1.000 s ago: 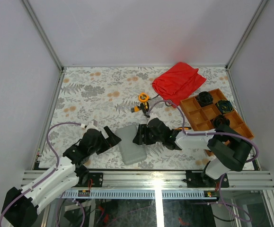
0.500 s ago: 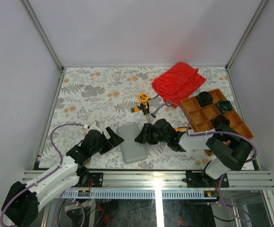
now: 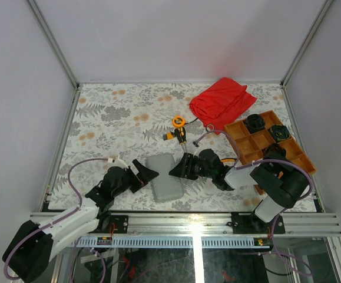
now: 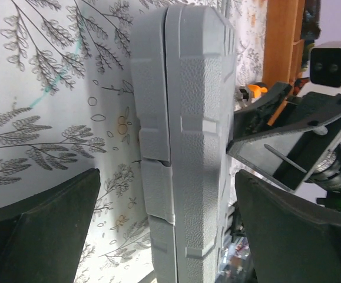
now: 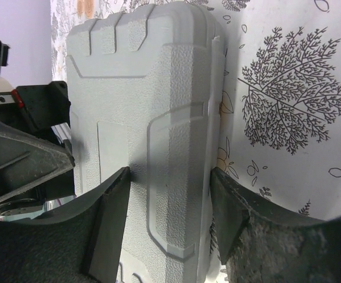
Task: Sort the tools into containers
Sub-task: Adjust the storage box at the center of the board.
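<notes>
The closed grey case [image 3: 164, 177] lay flat on the counter [image 3: 111, 118] between the two end effectors. Its stiff, textured plastic shell looked light and apt to skid, so it would be best taken at the seam along a long edge. The left end effector [image 3: 148, 172] gaped wide and empty just short of one side. The right end effector [image 3: 177, 170], jaws half apart and clamping the case, met the other, with the orange tools [image 3: 178, 131] lying beyond it.

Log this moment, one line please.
left pincer: open, left of closed grey case | right pincer: at case's right edge, gripping it | tools: on table, unsorted
</notes>
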Robot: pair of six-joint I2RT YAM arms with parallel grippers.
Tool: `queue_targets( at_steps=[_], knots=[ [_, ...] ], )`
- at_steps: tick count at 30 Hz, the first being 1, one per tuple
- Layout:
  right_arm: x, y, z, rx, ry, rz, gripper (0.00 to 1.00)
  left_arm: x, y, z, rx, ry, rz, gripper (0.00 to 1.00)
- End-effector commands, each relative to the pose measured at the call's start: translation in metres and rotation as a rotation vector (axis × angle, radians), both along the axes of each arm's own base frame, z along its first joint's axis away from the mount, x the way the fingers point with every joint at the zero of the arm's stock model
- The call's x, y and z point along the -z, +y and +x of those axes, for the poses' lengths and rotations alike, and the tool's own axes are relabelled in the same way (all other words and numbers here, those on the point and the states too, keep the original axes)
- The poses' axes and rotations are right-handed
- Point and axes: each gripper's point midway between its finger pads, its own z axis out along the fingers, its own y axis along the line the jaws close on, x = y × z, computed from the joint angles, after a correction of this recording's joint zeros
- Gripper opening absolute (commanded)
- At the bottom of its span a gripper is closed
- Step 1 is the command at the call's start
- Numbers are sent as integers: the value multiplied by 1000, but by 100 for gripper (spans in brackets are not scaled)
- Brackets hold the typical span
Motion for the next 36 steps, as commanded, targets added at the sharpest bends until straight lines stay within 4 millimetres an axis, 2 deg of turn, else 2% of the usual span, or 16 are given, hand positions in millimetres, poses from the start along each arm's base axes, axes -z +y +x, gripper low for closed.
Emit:
queue_targets(
  at_steps=[1,10,17,24,32,36],
  knots=[
    [67,-42,-31,19,176,-203,54,-6,-10,-4,12,-4,-130,95],
    [67,-41,-30,24,175,-185,54,-22,-22,2,39,-36,-193,95],
    [64,-40,-30,22,171,-174,54,-25,-37,3,94,-25,-222,91],
    [60,-39,-29,21,162,-166,54,-28,-55,3,153,-20,-255,73],
    [56,-40,-27,24,141,-164,55,-40,-64,5,179,-40,-289,41],
    [36,-42,-20,40,85,-149,64,-41,-61,8,174,-51,-234,30]
  ],
)
